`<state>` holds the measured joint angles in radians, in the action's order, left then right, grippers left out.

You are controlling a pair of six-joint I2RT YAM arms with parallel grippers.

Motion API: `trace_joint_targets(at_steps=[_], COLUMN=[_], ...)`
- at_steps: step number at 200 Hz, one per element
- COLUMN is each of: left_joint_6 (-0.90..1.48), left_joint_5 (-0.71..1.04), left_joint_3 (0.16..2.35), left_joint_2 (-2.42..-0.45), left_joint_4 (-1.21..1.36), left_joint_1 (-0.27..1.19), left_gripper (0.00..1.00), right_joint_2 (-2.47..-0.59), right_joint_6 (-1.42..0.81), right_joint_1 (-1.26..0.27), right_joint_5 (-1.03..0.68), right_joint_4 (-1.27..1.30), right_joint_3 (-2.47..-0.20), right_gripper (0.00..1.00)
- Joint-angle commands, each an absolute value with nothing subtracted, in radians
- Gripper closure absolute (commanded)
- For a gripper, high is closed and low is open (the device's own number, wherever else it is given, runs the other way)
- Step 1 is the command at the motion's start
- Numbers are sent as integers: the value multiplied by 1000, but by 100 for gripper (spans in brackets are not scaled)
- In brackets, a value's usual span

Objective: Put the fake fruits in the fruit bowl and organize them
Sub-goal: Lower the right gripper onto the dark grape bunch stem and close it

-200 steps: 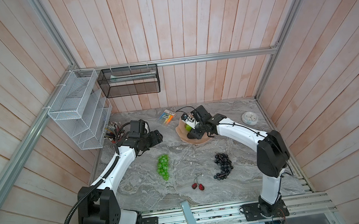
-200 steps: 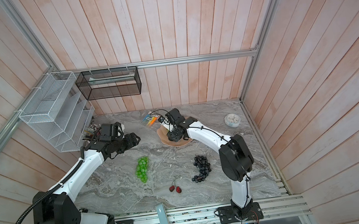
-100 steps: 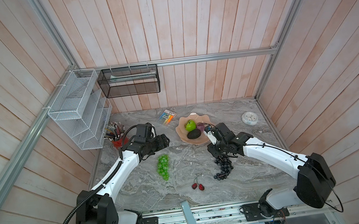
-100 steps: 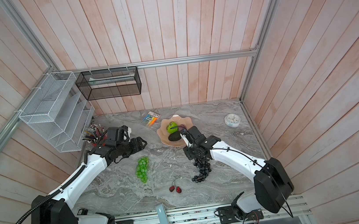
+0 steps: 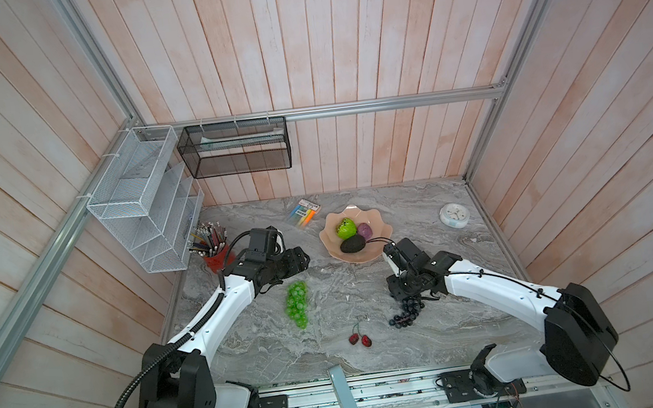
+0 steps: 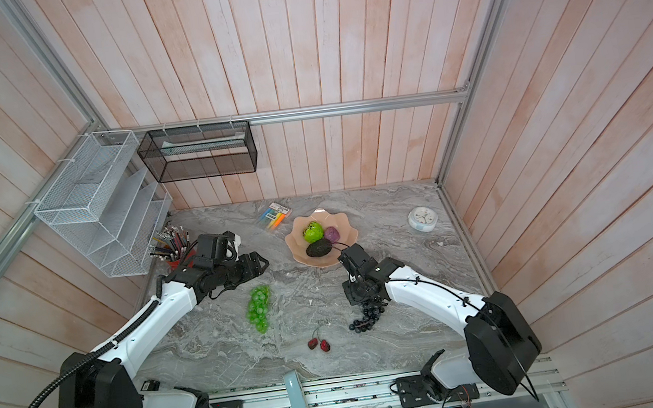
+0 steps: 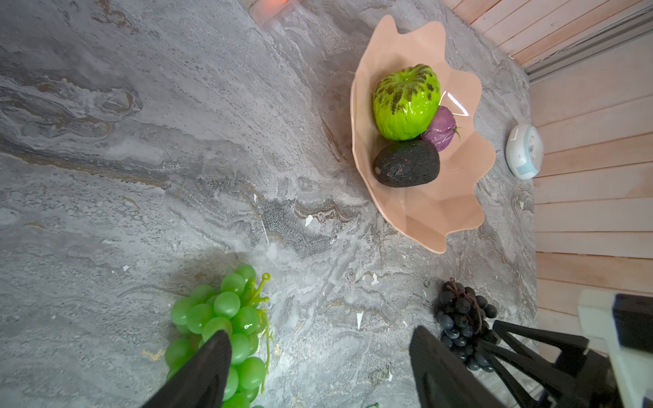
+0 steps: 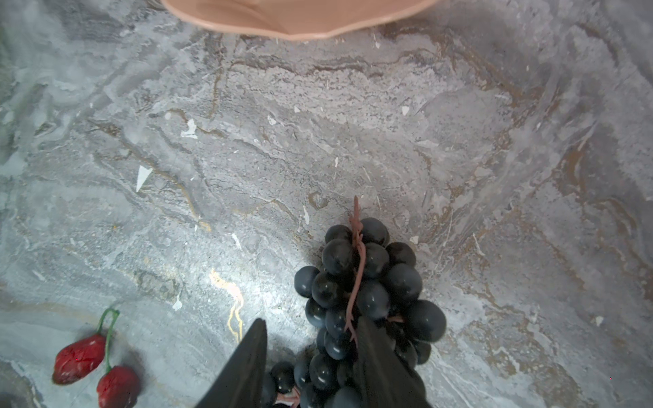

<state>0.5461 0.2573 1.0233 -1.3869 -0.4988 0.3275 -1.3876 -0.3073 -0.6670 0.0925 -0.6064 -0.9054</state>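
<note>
- Bowl (image 7: 434, 212): sits near the back of the table (image 8: 318, 141), holding the lime ball (image 7: 406, 102), purple ball (image 7: 440, 130) and avocado (image 7: 406, 163), which are bunched together and touching.
- Three fruits lie outside it: dark grapes (image 8: 367, 279) just in front of the bowl, green grapes (image 5: 297, 304) well to their left, and cherries (image 5: 360, 339) between them, nearer the front edge.
- Right gripper (image 8: 312, 328): low over the dark grapes, jaws part-way open astride the lower half of the bunch. Berries fill the gap, but I cannot tell whether it is pinched yet (it lies flat on the table).
- Left gripper (image 7: 320, 332): jaws wide and empty, hovering just behind the green grapes.
- Risks, as I judge them:
  - The grip looks off-centre and bears on round berries, so the bunch may slip out or swing on the lift.
  - A dangling end could catch the bowl's scalloped rim and shove the bowl.
  - Dropped onto the crowded side, it could roll a ball out.
  - If both arms head for the bowl together, they may clash.
</note>
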Motion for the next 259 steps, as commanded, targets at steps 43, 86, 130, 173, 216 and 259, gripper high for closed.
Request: trace_joint_targets(at_steps=[43,86,130,173,216,259], left_joint_6=[540,537,542,540,542,540], left_joint_5=[277,277,276,270,270,270], left_joint_3=[1023,1029,1021,1022,1031,1036], left_joint_2=[-1410,-1411,-1404,-1408,-1417,-1419], left_joint_4=[-466,-474,-474,-477,-476,-480], left_joint_1=[321,319,319,317,318,318], left_gripper=[18,18,18,18,18,18], right_joint_2=[-1427,-1443,-1446,-1411,-1308,-1258], right_joint_6=[-331,-323,-305,-302,-300,-303], right_joint_1=[-672,-672,-672,-673,-673,-673], right_joint_5=[159,166,169,183,193,214], right_joint_4=[-647,-625,-597,-593,-556,-554], right_joint_3=[-910,-896,-891,-889,-875,-873], right_gripper=[70,82,94,100,100,100])
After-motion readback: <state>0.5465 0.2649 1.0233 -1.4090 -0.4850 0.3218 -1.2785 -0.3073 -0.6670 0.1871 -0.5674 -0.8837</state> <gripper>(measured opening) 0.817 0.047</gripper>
